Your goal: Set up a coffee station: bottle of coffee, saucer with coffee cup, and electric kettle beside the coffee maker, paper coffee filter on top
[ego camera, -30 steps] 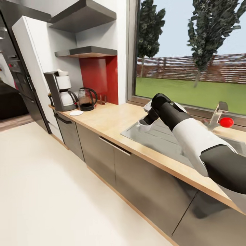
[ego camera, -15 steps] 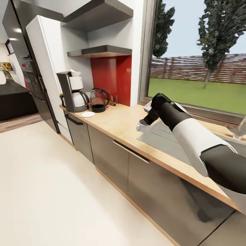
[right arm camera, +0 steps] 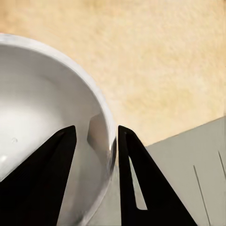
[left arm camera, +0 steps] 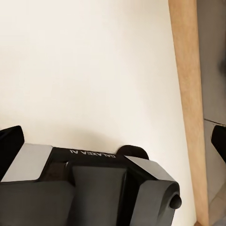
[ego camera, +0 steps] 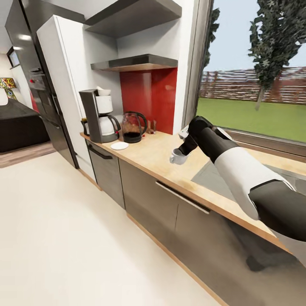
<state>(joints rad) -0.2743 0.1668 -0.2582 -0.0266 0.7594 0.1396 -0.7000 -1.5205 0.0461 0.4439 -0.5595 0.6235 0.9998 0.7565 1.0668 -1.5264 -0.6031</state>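
Kettle point(ego camera: 134, 126) and saucer point(ego camera: 119, 145) sit by the coffee maker point(ego camera: 100, 115); our right hand point(ego camera: 179, 156) clamps the coffee cup point(right arm camera: 49, 122) rim, not yet on saucer.

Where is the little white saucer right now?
In the head view the saucer lies on the countertop at its far left end, just in front of the coffee maker and the electric kettle, with nothing on it.

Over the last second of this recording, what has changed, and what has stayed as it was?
The camera has turned with the robot, so the whole kitchen slides right in the head view; the things themselves have not moved. The right gripper still holds the coffee cup by its wall, now over the countertop. The coffee maker, electric kettle and saucer stay grouped.
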